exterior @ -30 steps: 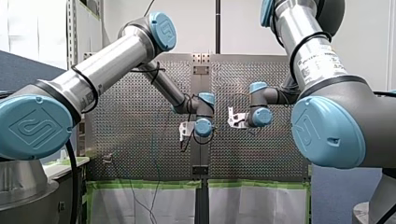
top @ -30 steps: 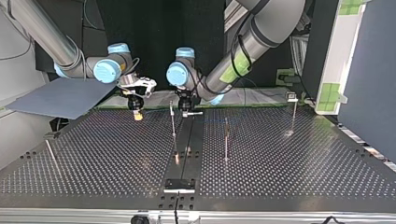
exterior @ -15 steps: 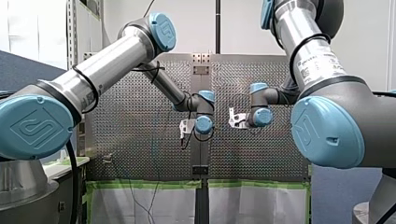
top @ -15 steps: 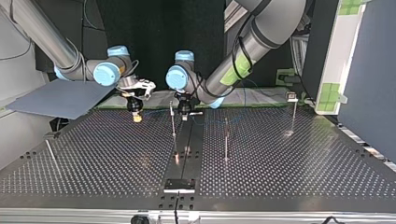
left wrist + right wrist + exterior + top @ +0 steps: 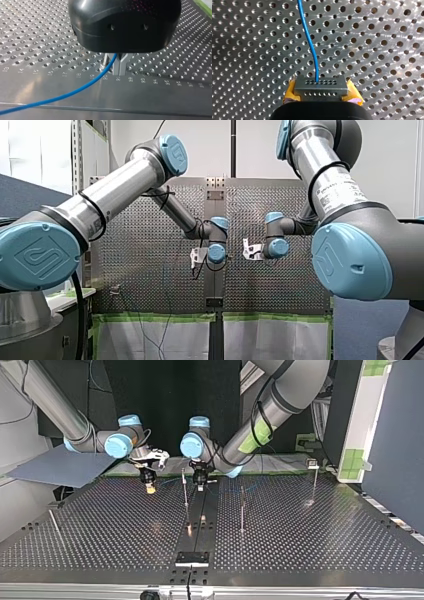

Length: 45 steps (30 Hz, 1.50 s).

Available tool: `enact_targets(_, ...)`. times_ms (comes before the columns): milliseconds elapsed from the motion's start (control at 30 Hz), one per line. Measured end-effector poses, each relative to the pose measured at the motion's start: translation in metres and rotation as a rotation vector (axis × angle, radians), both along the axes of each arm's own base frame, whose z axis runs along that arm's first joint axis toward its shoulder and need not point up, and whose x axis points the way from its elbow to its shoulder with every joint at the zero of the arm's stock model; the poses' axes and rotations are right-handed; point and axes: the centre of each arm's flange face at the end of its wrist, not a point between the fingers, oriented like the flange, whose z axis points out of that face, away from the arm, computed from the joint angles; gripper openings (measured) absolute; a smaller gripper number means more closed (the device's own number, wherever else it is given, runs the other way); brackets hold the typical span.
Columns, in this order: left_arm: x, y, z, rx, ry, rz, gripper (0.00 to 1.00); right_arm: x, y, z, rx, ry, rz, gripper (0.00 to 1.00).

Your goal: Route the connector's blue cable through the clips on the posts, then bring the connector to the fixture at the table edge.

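A grey connector (image 5: 320, 87) with rows of small holes is clamped between the yellow pads (image 5: 290, 93) of my right gripper (image 5: 320, 93). The blue cable (image 5: 309, 45) leaves its face and runs ahead over the perforated table. In the top view my right gripper (image 5: 149, 488) hangs left of a thin post (image 5: 185, 491), and my left gripper (image 5: 200, 481) hangs just right of it. In the left wrist view my left gripper (image 5: 119, 72) has its metal fingers (image 5: 116, 67) pressed together, with the cable (image 5: 75, 91) coming out at their side.
Another post (image 5: 242, 510) stands right of the middle rail, one more (image 5: 315, 485) at the far right, and a leaning rod (image 5: 54, 522) at the left. A dark fixture plate (image 5: 191, 557) sits at the near table edge. A grey sheet (image 5: 65, 462) lies beyond the table's left corner.
In the top view my right gripper has shifted slightly right and lower with the connector. The cable right of my left gripper, a straight line before, now sags. My left gripper has also shifted slightly lower.
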Motion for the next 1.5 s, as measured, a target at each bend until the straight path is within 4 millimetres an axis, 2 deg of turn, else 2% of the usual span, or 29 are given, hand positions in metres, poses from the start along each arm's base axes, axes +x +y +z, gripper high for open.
enact_targets(33,0.001,0.0,0.0,0.0,0.0,0.0,0.19,0.001,-0.001,0.001,-0.001,0.0,0.001,0.0)
enact_targets(67,0.001,0.001,0.0,-0.001,-0.003,-0.002,0.4,0.001,-0.003,0.003,-0.002,0.0,0.002,0.0)
enact_targets(100,0.002,0.001,0.0,-0.003,-0.005,-0.004,0.72,0.002,-0.004,0.004,-0.003,0.001,0.002,0.0)
enact_targets(133,0.003,0.0,0.001,-0.004,-0.007,-0.006,0.72,0.002,-0.004,0.005,-0.004,0.002,0.002,0.0)
enact_targets(167,0.003,0.0,0.001,-0.005,-0.01,-0.007,0.91,0.002,-0.006,0.007,-0.005,0.004,0.002,0.0)
enact_targets(200,0.004,0.0,0.001,-0.005,-0.013,-0.006,0.91,0.002,-0.006,0.007,-0.006,0.005,0.002,0.0)
enact_targets(233,0.004,0.001,0.001,-0.005,-0.015,-0.004,1.0,0.002,-0.007,0.008,-0.006,0.005,0.002,0.0)
enact_targets(533,0.006,0.002,0.001,-0.006,-0.024,0.0,1.0,-0.001,-0.013,0.011,-0.013,0.005,-0.004,0.0)
enact_targets(833,0.018,0.008,0.006,-0.004,-0.023,0.012,1.0,0.001,-0.021,0.022,-0.018,0.004,-0.005,0.0)
enact_targets(1067,0.027,0.007,-0.007,0.026,0.009,0.028,1.0,0.003,-0.026,0.029,-0.019,0.004,-0.005,0.0)
enact_targets(1367,0.037,0.005,-0.003,0.029,0.012,0.031,1.0,0.0,-0.031,0.032,-0.025,0.001,-0.012,0.0)
enact_targets(1500,0.036,0.006,-0.002,0.03,0.015,0.033,1.0,-0.001,-0.032,0.027,-0.017,0.004,-0.013,0.0)
